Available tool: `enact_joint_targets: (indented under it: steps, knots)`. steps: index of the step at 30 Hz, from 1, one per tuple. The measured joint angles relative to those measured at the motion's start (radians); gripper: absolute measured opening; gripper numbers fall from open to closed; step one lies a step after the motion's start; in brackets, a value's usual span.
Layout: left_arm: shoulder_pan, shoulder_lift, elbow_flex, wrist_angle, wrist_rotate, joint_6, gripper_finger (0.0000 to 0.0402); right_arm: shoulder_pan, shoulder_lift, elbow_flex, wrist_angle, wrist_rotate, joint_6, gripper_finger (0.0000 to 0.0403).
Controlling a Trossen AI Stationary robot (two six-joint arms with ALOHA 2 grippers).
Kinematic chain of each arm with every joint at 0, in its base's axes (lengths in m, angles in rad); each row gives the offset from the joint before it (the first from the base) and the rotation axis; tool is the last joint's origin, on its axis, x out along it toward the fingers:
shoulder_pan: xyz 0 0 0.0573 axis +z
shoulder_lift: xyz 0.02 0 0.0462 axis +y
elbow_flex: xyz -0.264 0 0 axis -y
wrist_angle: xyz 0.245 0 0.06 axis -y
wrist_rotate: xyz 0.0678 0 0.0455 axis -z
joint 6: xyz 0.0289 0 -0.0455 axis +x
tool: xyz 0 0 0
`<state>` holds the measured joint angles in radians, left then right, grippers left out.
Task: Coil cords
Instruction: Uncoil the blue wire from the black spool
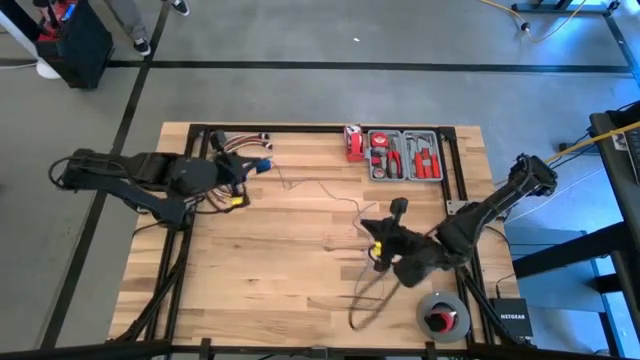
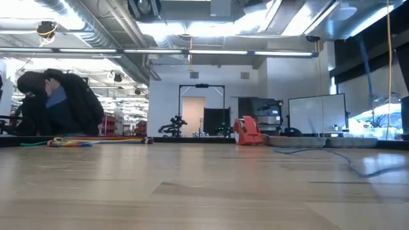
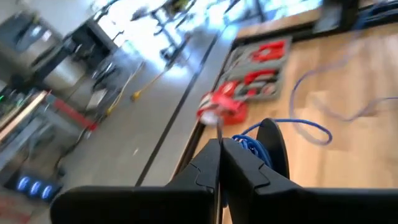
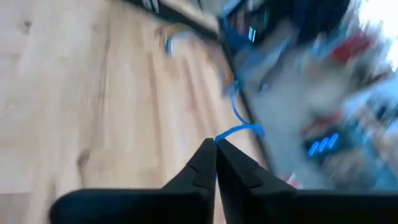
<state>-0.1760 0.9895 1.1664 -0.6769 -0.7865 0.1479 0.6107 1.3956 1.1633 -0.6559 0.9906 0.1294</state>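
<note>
The cord is a very thin blue-violet wire [image 1: 320, 185] that runs across the middle of the wooden table and ends in loose loops near the near edge [image 1: 365, 300]. My left gripper [image 1: 262, 166] is raised over the far left of the table. It is shut [image 3: 221, 146], with blue windings [image 3: 249, 144] bunched against its fingers beside a small black disc [image 3: 273, 146]. My right gripper [image 1: 372, 240] is over the right half of the table, shut [image 4: 216, 144] on the cord. My left gripper is shut with a bunch of blue windings [image 3: 247, 142] right at its fingertips; the fingers hide the place of contact. A slack loop [image 3: 311, 127] trails from there down to the table. My right gripper pinches a single strand [image 4: 231, 132] between its two fingertips. The strand leaves the tips, bends, and runs off slack.
A grey tray of red-handled tools [image 1: 405, 155] and a red tape holder [image 1: 353, 143] sit at the far edge. A bundle of coloured wires [image 1: 235, 150] lies at the far left. A grey round holder [image 1: 443, 315] stands at the near right corner.
</note>
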Motion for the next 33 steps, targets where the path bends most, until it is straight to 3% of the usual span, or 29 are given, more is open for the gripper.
enact_joint_targets:
  steps: [2, 6, 11, 14, 20, 22, 26, 33]
  knots:
    - [-0.040, -0.017, 0.000, 0.032, 0.005, 0.038, 0.0007, -0.043, 0.000, -0.053, -0.007, -0.049, 0.128, 0.0024]
    - [-0.097, -0.034, 0.000, 0.093, 0.010, 0.062, 0.0007, -0.120, 0.001, -0.081, -0.018, -0.175, 0.156, 0.0072]
    - [-0.114, -0.025, 0.000, 0.073, 0.028, 0.051, 0.0007, -0.145, 0.000, 0.100, -0.143, -0.389, 0.136, 0.0139]
    - [-0.114, -0.011, 0.000, 0.066, 0.030, 0.037, 0.0007, -0.147, 0.000, 0.182, -0.119, -0.407, 0.089, 0.0164]
    - [-0.113, 0.023, 0.000, 0.097, 0.035, 0.067, 0.0007, -0.157, 0.013, 0.141, 0.223, -0.159, -0.194, 0.0178]
    - [-0.112, 0.032, 0.000, 0.108, 0.036, 0.065, 0.0008, -0.170, 0.030, 0.102, 0.347, -0.126, -0.286, 0.0179]
    - [-0.112, 0.043, 0.000, 0.162, 0.036, 0.054, 0.0007, -0.227, 0.078, 0.034, 0.546, -0.210, -0.369, 0.0179]
    - [-0.112, 0.042, 0.000, 0.216, 0.036, 0.034, 0.0008, -0.360, 0.226, -0.012, 0.751, -0.434, -0.312, 0.0179]
